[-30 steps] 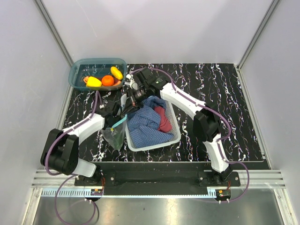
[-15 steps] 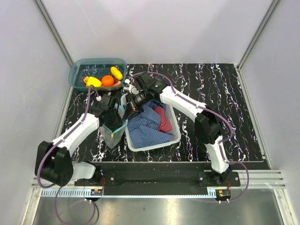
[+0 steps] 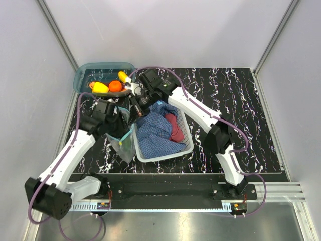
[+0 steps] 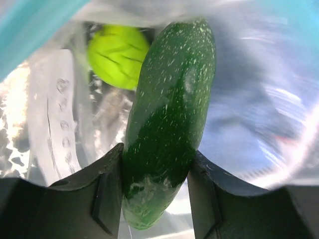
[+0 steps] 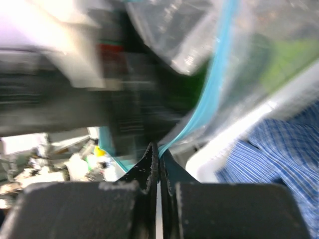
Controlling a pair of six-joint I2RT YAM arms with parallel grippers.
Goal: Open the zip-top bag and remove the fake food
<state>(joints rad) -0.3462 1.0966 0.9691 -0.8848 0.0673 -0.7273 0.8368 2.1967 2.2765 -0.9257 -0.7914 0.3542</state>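
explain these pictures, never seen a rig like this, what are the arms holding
Two robot arms are bolted at the near edge of a marbled table, each ending in a two-finger gripper. The wide picture looks down from above; the two close-ups come from cameras on the wrists. On the table sit a teal bin with orange and yellow fake food and a white basket of clothes. Beside the basket is a clear zip-top bag. The right gripper is shut on its blue zip strip. The left gripper, reaching inside the bag, is closed on a dark green zucchini; a lime-green piece lies beyond it.
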